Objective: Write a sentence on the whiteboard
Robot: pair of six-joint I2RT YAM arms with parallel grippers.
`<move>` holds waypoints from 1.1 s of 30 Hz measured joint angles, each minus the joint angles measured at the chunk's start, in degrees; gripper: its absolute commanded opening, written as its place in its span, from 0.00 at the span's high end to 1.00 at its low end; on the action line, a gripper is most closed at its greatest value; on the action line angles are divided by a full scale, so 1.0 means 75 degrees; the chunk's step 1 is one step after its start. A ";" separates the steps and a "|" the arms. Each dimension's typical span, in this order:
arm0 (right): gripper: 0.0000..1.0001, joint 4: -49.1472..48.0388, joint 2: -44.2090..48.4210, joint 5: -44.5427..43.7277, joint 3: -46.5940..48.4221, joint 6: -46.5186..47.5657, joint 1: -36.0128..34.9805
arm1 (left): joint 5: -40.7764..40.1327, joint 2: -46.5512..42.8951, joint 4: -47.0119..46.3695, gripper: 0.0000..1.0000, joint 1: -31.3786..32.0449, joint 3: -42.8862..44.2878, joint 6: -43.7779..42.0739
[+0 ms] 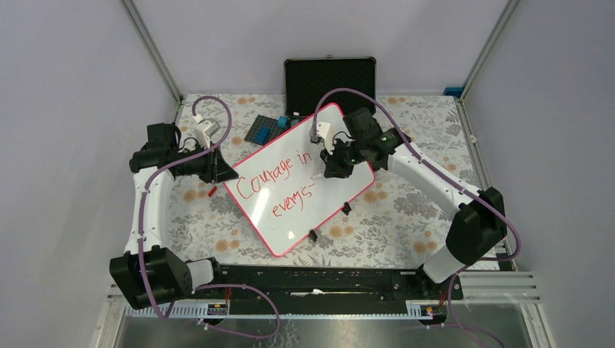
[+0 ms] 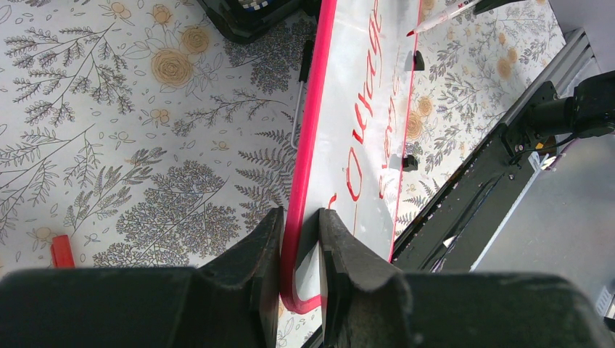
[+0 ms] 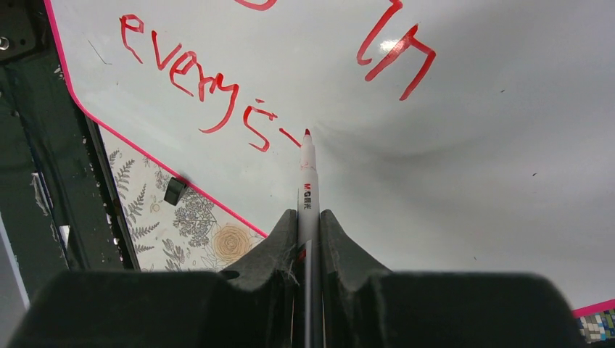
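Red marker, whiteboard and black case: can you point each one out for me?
red marker (image 3: 307, 181): right wrist view, on its white barrel.
whiteboard (image 1: 289, 228): top external view, on bare white surface below the writing.
black case (image 1: 330, 83): top external view, on its dark inner panel.

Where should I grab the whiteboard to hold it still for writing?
Probably pinch the thin pink frame at its left corner, coming from the left. The whiteboard is flat and slim, so its edge suits a pinch, as the left gripper shows, and that corner is far from the marker.
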State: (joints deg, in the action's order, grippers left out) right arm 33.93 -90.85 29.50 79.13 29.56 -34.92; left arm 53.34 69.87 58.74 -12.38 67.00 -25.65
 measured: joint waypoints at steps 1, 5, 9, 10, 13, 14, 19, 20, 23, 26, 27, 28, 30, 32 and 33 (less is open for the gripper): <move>1.00 0.0003 -0.0003 0.0003 0.0026 0.0000 0.0000 | 0.0000 0.0003 -0.0003 0.98 0.0000 0.0000 0.0000; 1.00 0.0006 -0.0026 0.0006 0.0058 0.0000 -0.0009 | 0.0000 0.0003 -0.0003 0.98 -0.0003 0.0000 0.0000; 1.00 0.0000 -0.0090 0.0000 0.0058 0.0000 -0.0041 | 0.0000 0.0003 -0.0003 0.98 -0.0003 0.0000 -0.0003; 1.00 -0.0003 -0.0119 0.0003 0.0058 0.0000 -0.0047 | 0.0000 0.0003 -0.0003 0.98 -0.0003 0.0000 -0.0003; 1.00 0.0003 -0.0195 -0.0003 0.0058 0.0003 -0.0052 | 0.0000 0.0003 -0.0003 0.98 0.0000 0.0000 0.0000; 1.00 0.0000 -0.0198 -0.0006 0.0055 0.0003 -0.0055 | 0.0000 0.0003 -0.0003 0.98 -0.0003 0.0000 0.0000; 1.00 -0.0041 -0.0201 -0.0017 -0.0009 0.0032 -0.0079 | 0.0000 0.0003 -0.0003 0.98 -0.0003 0.0000 -0.0003; 1.00 -0.0055 -0.0201 -0.0015 -0.0061 0.0035 -0.0082 | 0.0000 0.0003 -0.0003 0.98 -0.0003 0.0000 -0.0003; 1.00 -0.0050 -0.0192 0.0012 -0.0265 0.0032 -0.0090 | -0.0003 0.0003 -0.0009 0.98 -0.0003 0.0000 -0.0003; 1.00 -0.0015 -0.0128 0.0015 -0.0466 0.0032 -0.0102 | 0.0000 0.0003 -0.0015 0.98 0.0000 0.0000 0.0000; 1.00 -0.0012 -0.0090 0.0012 -0.0542 0.0035 -0.0108 | 0.0000 0.0003 -0.0015 0.98 -0.0003 0.0000 -0.0003; 1.00 -0.0012 -0.0061 0.0009 -0.0595 0.0035 -0.0108 | 0.0000 0.0003 -0.0015 0.98 -0.0003 0.0000 0.0000; 1.00 -0.0017 -0.0012 0.0003 -0.0714 0.0050 -0.0111 | 0.0000 0.0003 -0.0015 0.98 -0.0003 0.0000 0.0000; 1.00 -0.0012 0.0017 0.0003 -0.0813 0.0058 -0.0111 | 0.0000 0.0003 -0.0015 0.98 -0.0003 0.0000 0.0000; 1.00 -0.0003 0.0029 0.0003 -0.0860 0.0067 -0.0111 | 0.0000 0.0003 -0.0015 0.98 -0.0003 0.0000 0.0000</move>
State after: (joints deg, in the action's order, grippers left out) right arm 33.91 -90.63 29.52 72.69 30.06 -35.75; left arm 53.34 69.89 58.63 -12.40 67.00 -25.65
